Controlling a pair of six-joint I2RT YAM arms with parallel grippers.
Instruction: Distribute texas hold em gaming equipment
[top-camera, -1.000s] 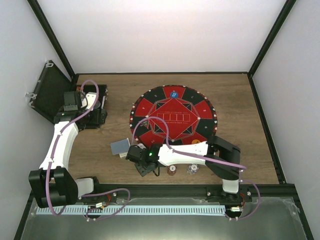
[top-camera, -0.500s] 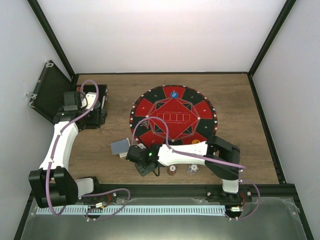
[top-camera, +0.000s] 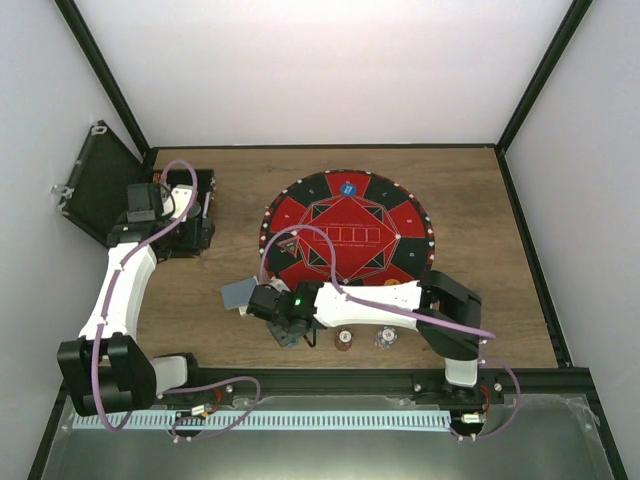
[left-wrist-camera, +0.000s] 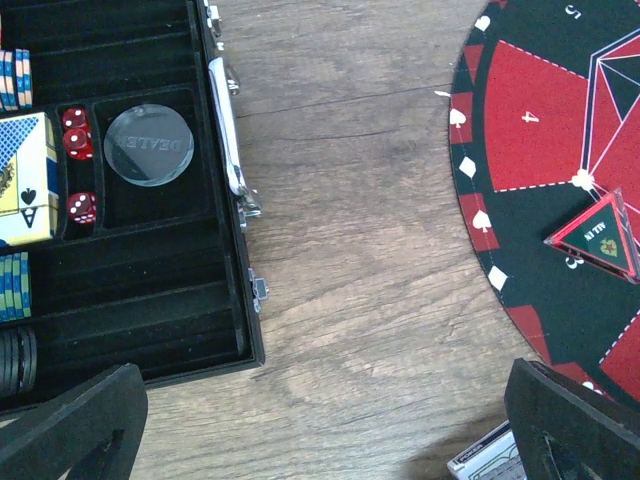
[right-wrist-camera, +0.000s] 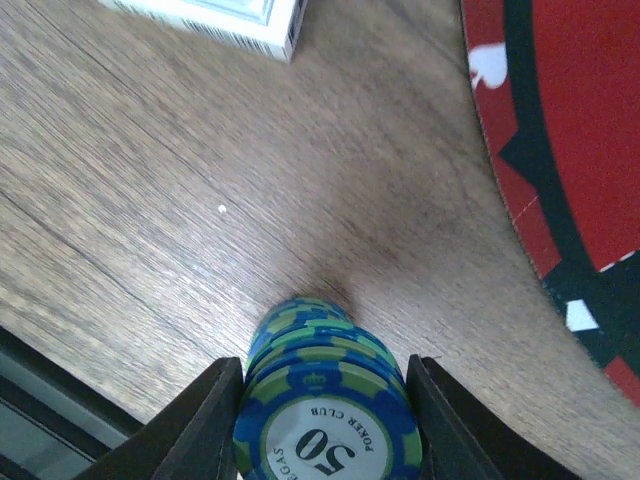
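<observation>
While the right jaws are lifting blue-green chips above the surface just outside the mat's rim, the left jaws are hanging spread, farther from that rim.

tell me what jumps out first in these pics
The big red-and-black mat fills the middle of the table. Just off its near-left edge, the right claw clamps a stack of blue-green chips raised above the table. At far left a black case lies open, with a dealer button and red dice inside.
</observation>
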